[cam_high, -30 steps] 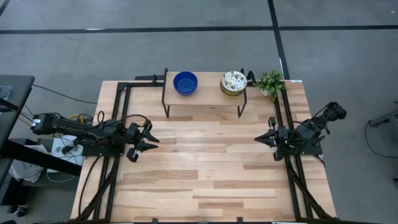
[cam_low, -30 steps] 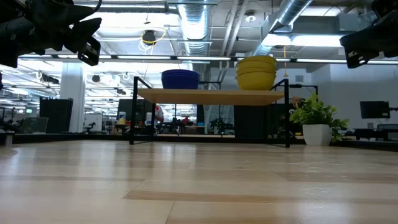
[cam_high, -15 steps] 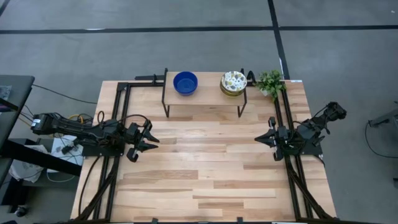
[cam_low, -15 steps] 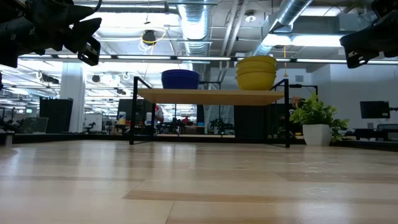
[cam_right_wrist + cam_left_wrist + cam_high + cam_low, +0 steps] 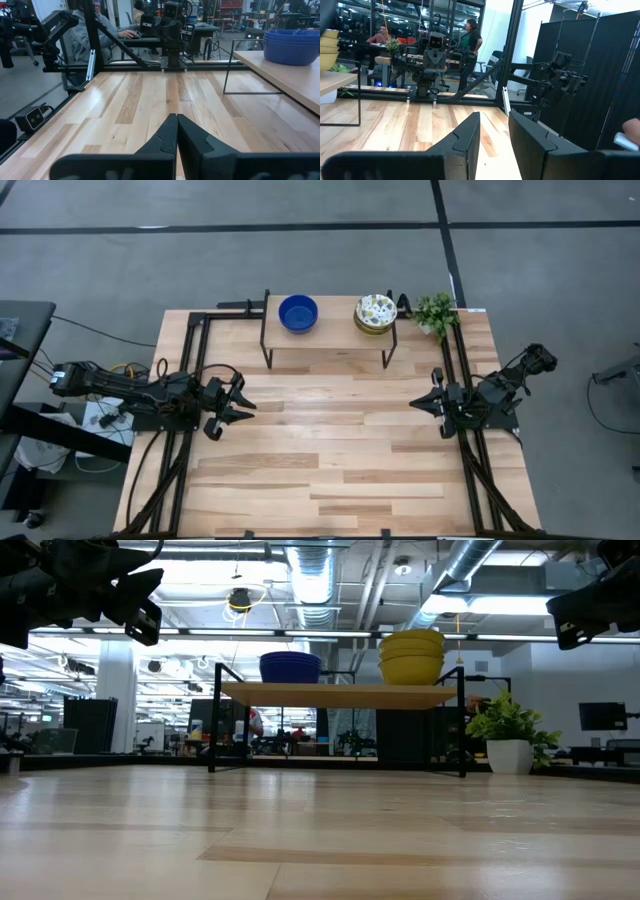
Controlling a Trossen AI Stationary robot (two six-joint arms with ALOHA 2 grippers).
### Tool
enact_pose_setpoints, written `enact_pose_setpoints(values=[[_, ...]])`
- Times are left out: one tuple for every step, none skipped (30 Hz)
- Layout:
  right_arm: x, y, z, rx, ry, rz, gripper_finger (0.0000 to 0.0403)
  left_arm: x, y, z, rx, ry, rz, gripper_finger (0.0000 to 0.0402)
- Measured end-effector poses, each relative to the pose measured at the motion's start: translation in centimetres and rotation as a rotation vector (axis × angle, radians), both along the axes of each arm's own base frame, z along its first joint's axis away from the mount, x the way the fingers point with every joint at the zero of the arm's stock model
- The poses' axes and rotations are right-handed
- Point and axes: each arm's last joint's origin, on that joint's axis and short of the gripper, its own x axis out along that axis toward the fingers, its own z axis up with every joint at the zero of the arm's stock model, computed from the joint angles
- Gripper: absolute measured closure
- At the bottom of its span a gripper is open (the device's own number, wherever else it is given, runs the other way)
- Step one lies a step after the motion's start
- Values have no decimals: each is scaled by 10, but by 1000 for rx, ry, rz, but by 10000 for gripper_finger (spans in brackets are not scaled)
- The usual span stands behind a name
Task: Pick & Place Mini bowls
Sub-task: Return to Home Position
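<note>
Bowls sit on the shelf (image 5: 335, 326) at the tabletop's (image 5: 330, 450) back edge: blue mini bowls (image 5: 298, 313) stacked at its left end, cream floral mini bowls (image 5: 375, 311) stacked at its right end, near a plant (image 5: 436, 313). Left pincer (image 5: 494, 115) hangs over the tabletop's left side, fingers apart w/ nothing between. Right pincer (image 5: 176, 117) is over the right side, fingers together, holding nothing.

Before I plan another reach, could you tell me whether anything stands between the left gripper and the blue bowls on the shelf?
Nothing visible does. The left gripper, open, hangs at the left side; only bare table lies between it and the blue bowls on the shelf.
</note>
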Motion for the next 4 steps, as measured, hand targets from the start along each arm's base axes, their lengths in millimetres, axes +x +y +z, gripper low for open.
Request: enact_pose_setpoints(values=[[0, 0, 0, 0, 0, 0, 402, 0, 0, 0, 0, 0, 1, 300], [0, 0, 0, 0, 0, 0, 402, 0, 0, 0, 0, 0, 0, 300], [0, 0, 0, 0, 0, 0, 402, 0, 0, 0, 0, 0, 0, 300], [0, 0, 0, 0, 0, 0, 402, 0, 0, 0, 0, 0, 0, 300]])
